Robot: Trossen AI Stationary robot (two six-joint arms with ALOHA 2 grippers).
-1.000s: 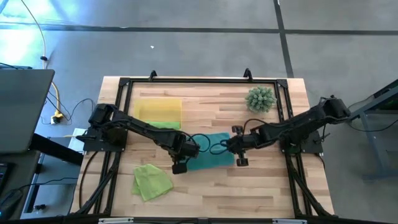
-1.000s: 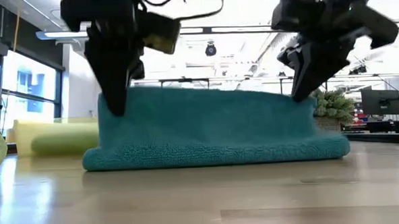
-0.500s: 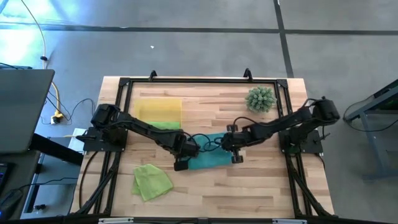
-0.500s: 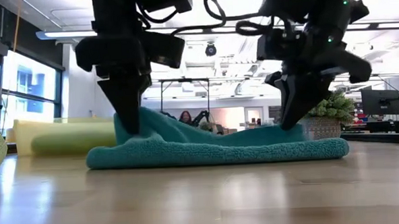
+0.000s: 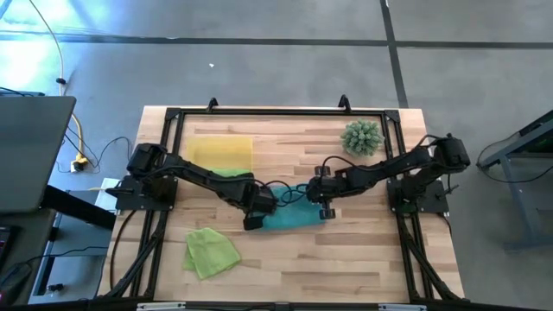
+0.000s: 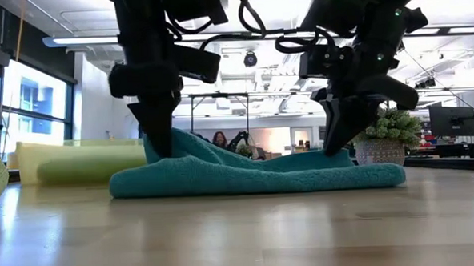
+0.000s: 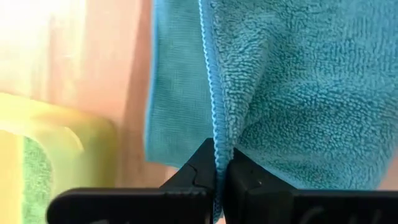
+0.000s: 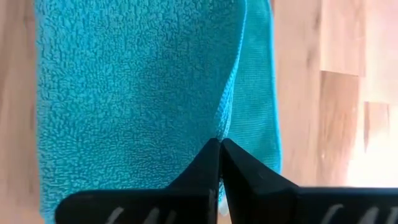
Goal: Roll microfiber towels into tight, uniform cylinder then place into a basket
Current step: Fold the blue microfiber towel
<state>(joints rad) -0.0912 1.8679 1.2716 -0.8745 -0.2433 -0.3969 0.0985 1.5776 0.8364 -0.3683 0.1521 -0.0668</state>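
You have lowered the teal towel (image 6: 255,174): its lifted edge now lies folded over, near the middle of the surface (image 5: 363,259). The left end effector (image 7: 219,177) and right end effector (image 8: 220,163) each pinch its hem. Rolling can continue. Behind, you see an office room.

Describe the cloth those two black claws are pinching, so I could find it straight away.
On the wooden table, look to the middle, where the left gripper and right gripper meet. Between them lies the teal towel, folded over on itself, each gripper shut on its upper edge. It is the only blue-green cloth; the loose towel nearer the front and the one in the yellow basket are lime green.
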